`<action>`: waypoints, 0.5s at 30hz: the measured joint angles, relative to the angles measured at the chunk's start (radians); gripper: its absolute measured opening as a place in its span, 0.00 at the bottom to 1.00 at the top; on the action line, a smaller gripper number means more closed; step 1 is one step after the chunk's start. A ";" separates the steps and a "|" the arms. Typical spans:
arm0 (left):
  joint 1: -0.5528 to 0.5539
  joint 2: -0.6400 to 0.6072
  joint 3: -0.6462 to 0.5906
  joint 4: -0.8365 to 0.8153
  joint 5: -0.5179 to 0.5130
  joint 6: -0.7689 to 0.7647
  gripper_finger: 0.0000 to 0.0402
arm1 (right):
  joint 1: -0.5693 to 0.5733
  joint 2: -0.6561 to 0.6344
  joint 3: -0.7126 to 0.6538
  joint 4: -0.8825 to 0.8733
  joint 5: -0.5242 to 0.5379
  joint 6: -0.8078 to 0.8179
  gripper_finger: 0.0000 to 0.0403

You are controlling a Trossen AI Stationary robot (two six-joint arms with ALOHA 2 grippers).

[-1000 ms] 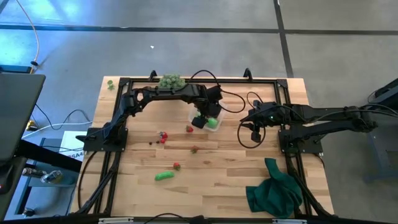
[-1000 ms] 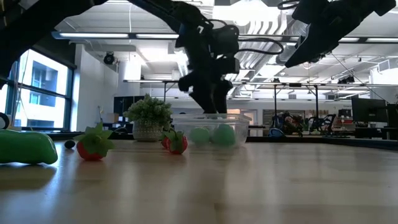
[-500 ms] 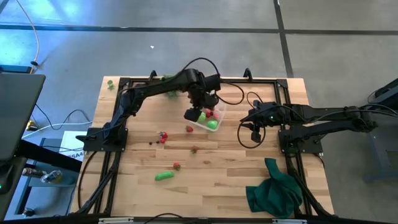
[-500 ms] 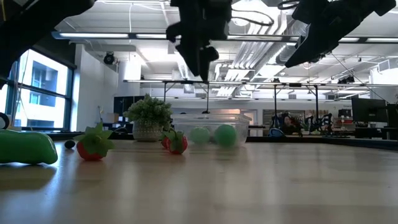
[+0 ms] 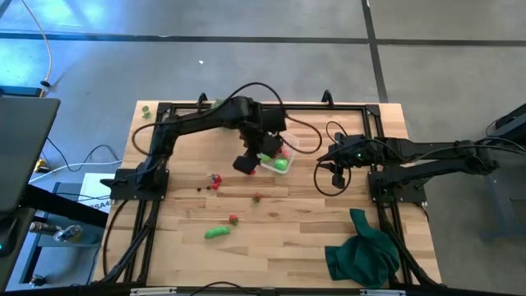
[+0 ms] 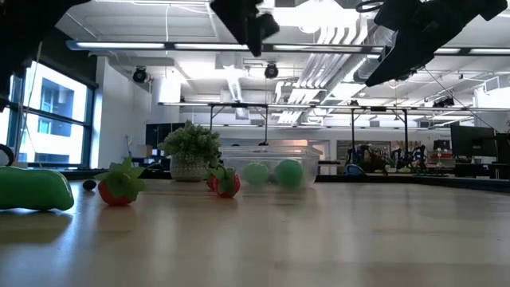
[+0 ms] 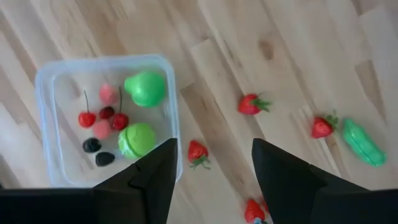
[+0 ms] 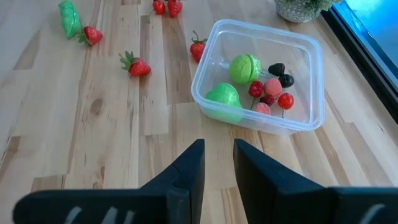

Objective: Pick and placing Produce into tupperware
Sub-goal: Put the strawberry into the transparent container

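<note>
Above the tupperware, my left gripper hangs spread and empty; descending crooked could flick the nearest strawberry away.

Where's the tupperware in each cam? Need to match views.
High view: the tupperware sits centre-top of the table, partly under the left arm.
Low view: mid-frame on the far table edge, green balls inside.
Left wrist view: left side, seen from above.
Right wrist view: upper right.
Shared landmark: the strawberry lying just outside its wall, also in the right wrist view and the low view.
</note>
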 joint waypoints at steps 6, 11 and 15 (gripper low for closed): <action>-0.073 -0.086 0.000 0.000 -0.089 -0.053 0.46 | 0.000 0.000 0.000 0.000 0.001 0.000 0.19; -0.134 -0.157 0.000 0.000 -0.164 -0.112 0.46 | 0.000 0.000 0.000 0.000 0.001 0.000 0.19; -0.182 -0.210 0.000 0.000 -0.225 -0.156 0.46 | 0.000 0.000 0.000 0.000 0.001 0.000 0.19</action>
